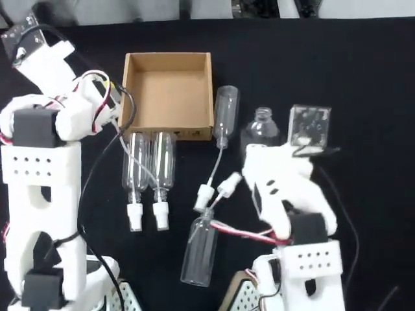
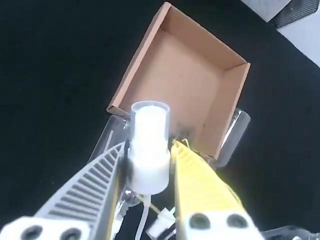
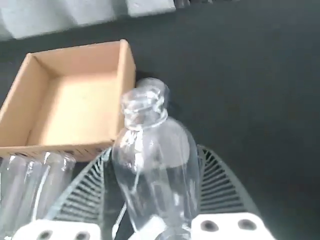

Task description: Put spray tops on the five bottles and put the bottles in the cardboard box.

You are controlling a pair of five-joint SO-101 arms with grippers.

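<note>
On the left, your left end effector is pinching a white spray top with a clear cap between its grey and yellow fingers. It is hanging just beside the left wall of the cardboard box, which is sitting open on the black desk. Just in front of the box, a first capped bottle and a second capped bottle are lying side by side, touching, with their white tops pointing toward the arm bases. Moving right, a third bottle is lying just beside the box's right wall, and a thin tube is running from near its mouth down to a loose spray top. Another loose top is lying just beside that one. Nearer the arm bases, a fourth bottle is lying on its side with its neck pointing at those two tops. Further right, your right end effector is clamping an uncapped bottle by its body and holding it upright, with one jaw pressing on each side. At the far right, your right arm's square camera board is just beside that held bottle.
</note>
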